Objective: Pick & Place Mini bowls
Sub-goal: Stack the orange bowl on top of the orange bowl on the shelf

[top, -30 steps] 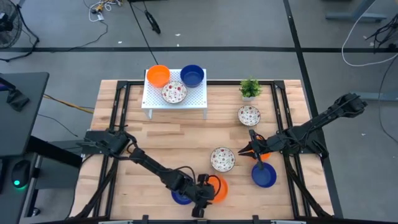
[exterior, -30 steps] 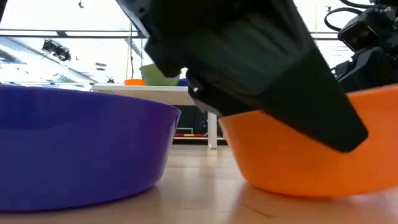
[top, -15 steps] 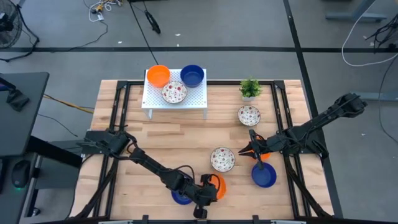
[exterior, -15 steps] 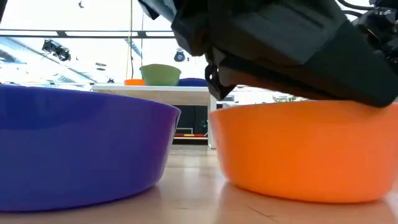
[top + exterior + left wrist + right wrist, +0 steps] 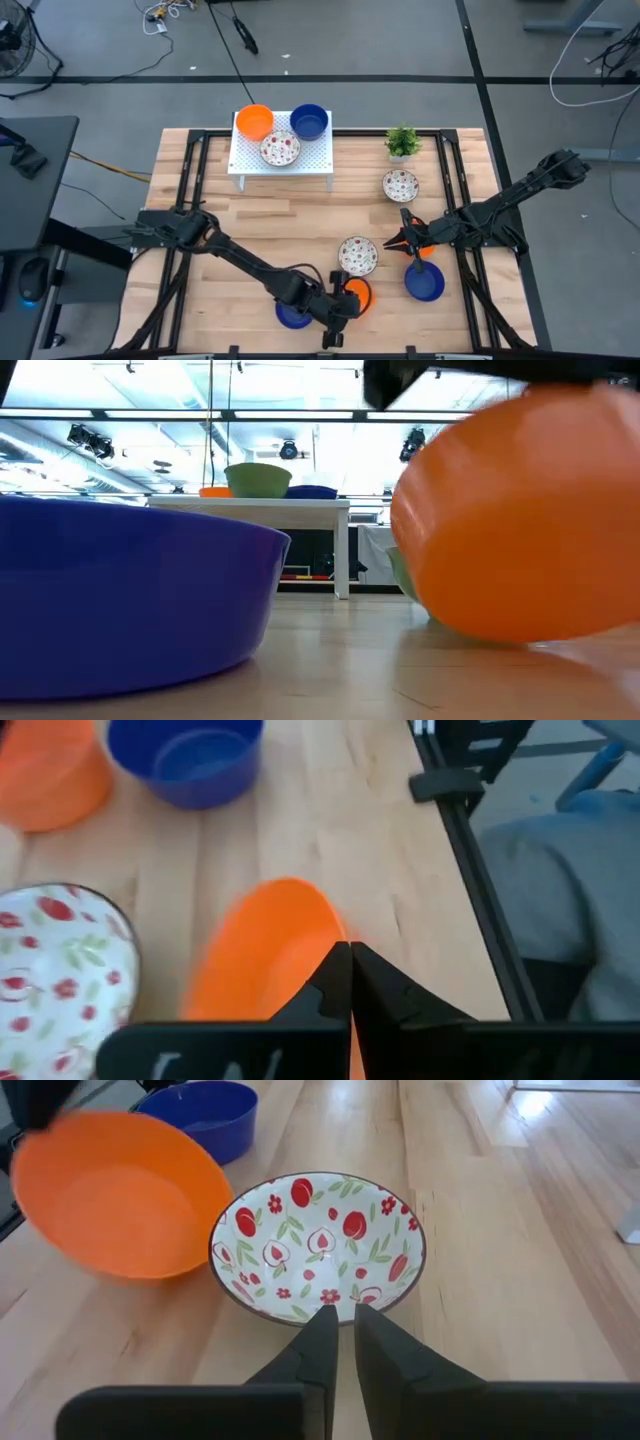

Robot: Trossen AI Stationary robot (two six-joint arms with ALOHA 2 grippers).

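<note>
My left gripper [image 5: 337, 305] is shut on an orange mini bowl [image 5: 354, 292] near the table's front middle. The bowl [image 5: 110, 1190] is tipped, its hollow facing the right arm. A blue bowl [image 5: 291, 316] sits on its base beside it, to the left. A white red-speckled bowl [image 5: 318, 1245] stands just beyond, and my right gripper [image 5: 338, 1320] hovers slightly open before its rim, holding nothing. Under the right arm rest an orange bowl [image 5: 45, 770] and a blue bowl [image 5: 424, 282]. My left gripper pinches the orange bowl's rim [image 5: 335, 935] between its two shut fingers, on the bowl's side toward the table's left and near edges. The fingers slant down from the left. The bowl [image 5: 520, 520] hangs tilted, held rim uppermost. I cannot tell if its low side touches the table.
A white perforated rack [image 5: 282, 160] at the far left carries an orange, a blue and a speckled bowl. A small green plant [image 5: 402, 142] and another speckled bowl [image 5: 400, 185] stand at the far right. Bare wood lies between the rack and the front bowls.
The orange bowl stood level on the table half a second ago. Now it is raised and tipped, its held rim up, and has shifted a little toward the far right. My left gripper has risen with it.
</note>
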